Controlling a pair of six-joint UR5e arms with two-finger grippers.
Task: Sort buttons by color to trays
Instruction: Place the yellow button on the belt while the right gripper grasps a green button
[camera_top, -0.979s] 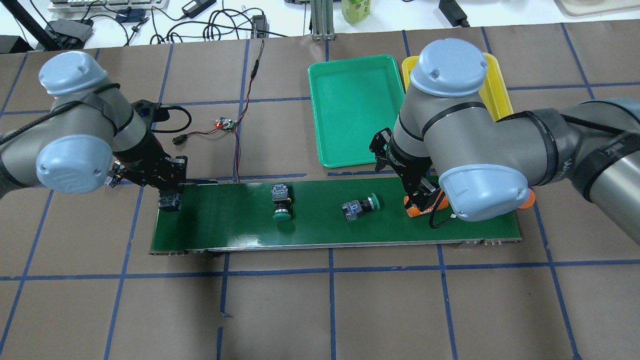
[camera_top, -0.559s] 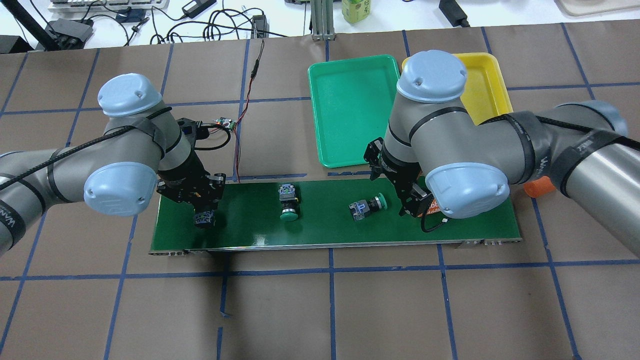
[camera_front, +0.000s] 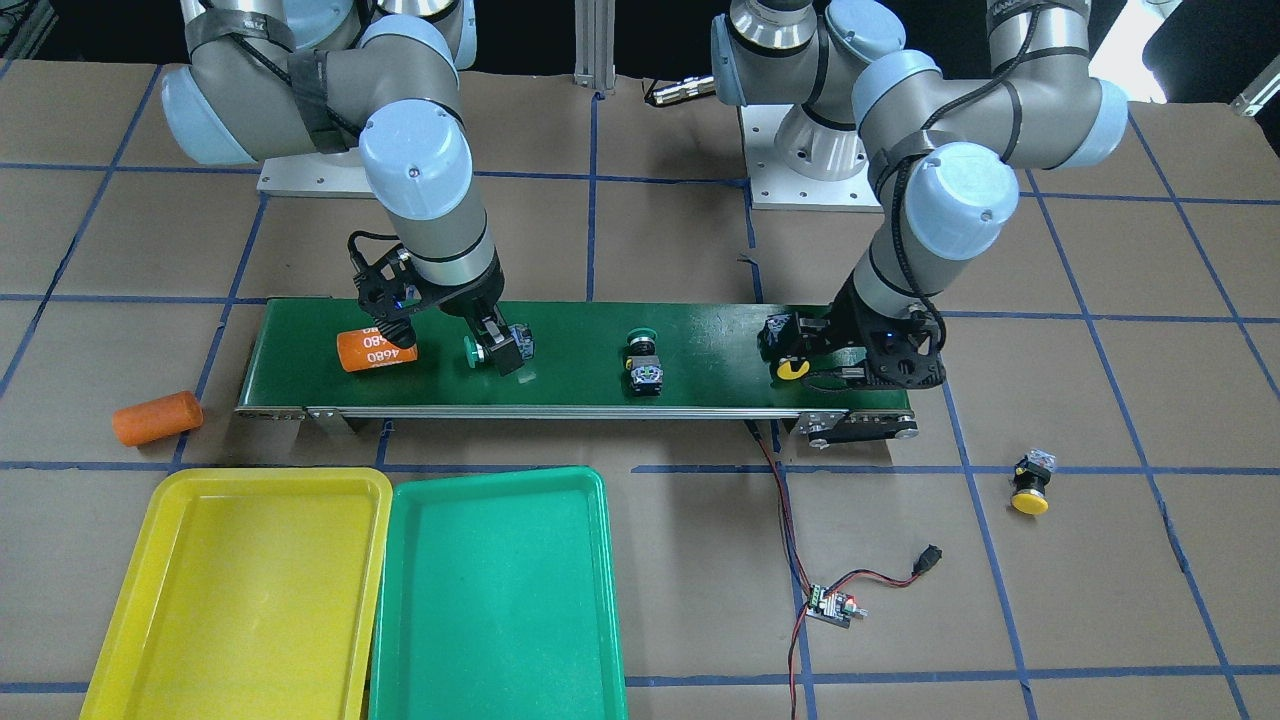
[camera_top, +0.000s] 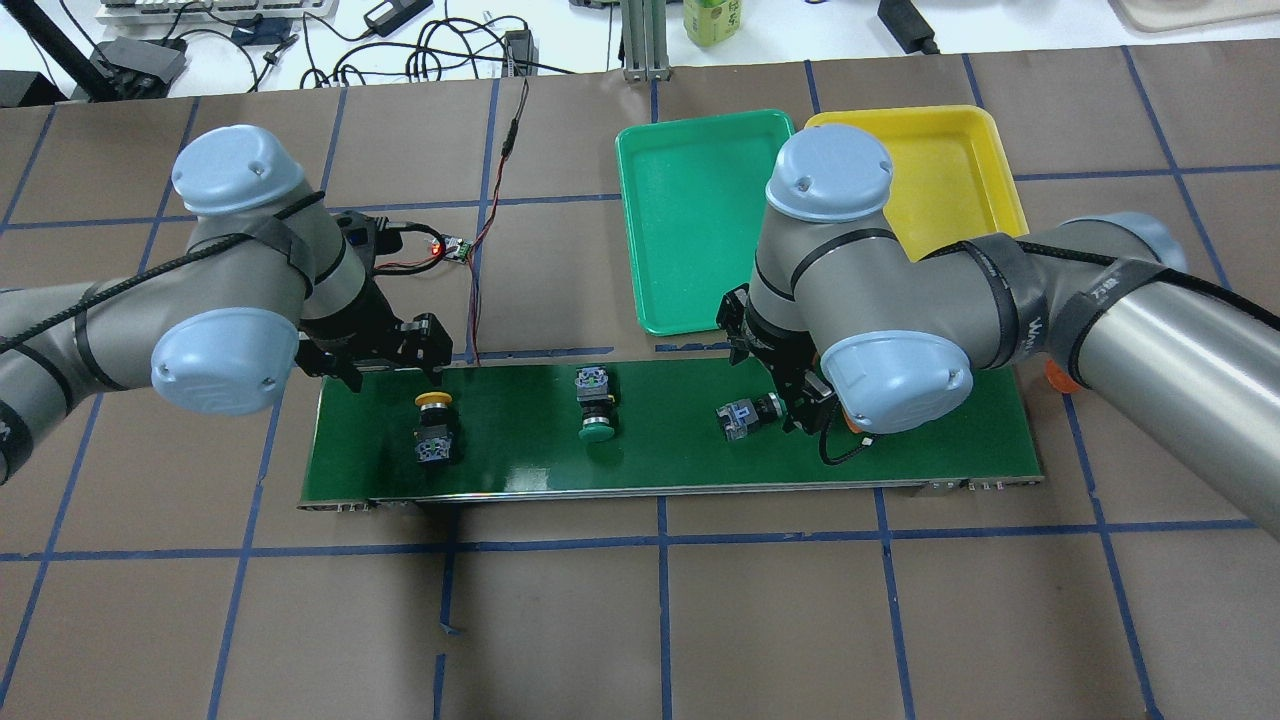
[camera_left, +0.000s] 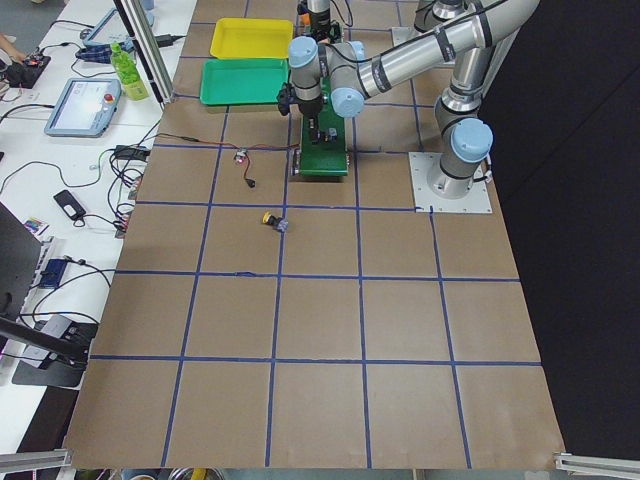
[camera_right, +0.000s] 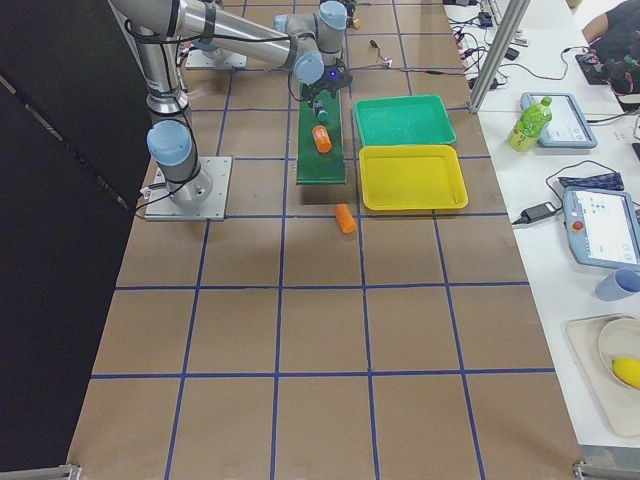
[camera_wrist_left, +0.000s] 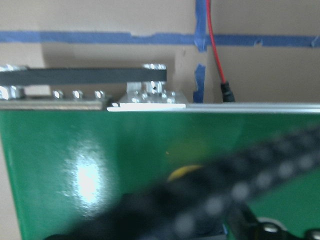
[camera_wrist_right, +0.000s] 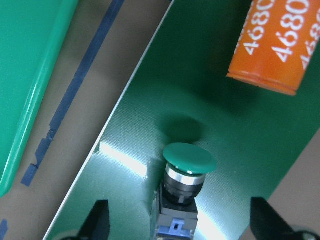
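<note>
- The right claw (camera_wrist_right: 182, 222) hangs low over the conveyor belt (camera_wrist_right: 235, 130) with its fingers (camera_wrist_right: 100, 222) spread wide, gripping nothing. A green button (camera_wrist_right: 190, 167) lies on its side between them, cap pointing away from the claw, with a gap of belt showing between each finger and the button.
- Ahead of that cap and off to one side, an orange cylinder marked 4680 (camera_wrist_right: 270, 50) lies on the belt, apart from the button.
- On the claw's other side the belt's long edge runs close by. Past it comes a strip of tabletop (camera_wrist_right: 97, 95), then the rim of the green tray (camera_wrist_right: 25, 75), with the yellow tray (camera_top: 950, 170) just beside that.
- Farther along the belt from the right claw, a second green button (camera_top: 595, 405) lies on its side at mid-belt, well apart from both claws.
- The left claw (camera_top: 395, 378) sits at the belt's opposite end, over the corner by the tray-side edge, jaws parted and holding nothing.
- A yellow button (camera_top: 433, 420) lies on the belt just beside the left claw, toward the belt's middle. The wrist view is blurred by a cable, so I cannot tell whether a fingertip touches its cap.
- Beyond the left claw, off the belt's end, a second yellow button (camera_front: 1030, 485) lies on the tabletop.
- Beyond the right claw, off the other end, a second orange cylinder (camera_front: 157, 418) lies on the tabletop.
</note>
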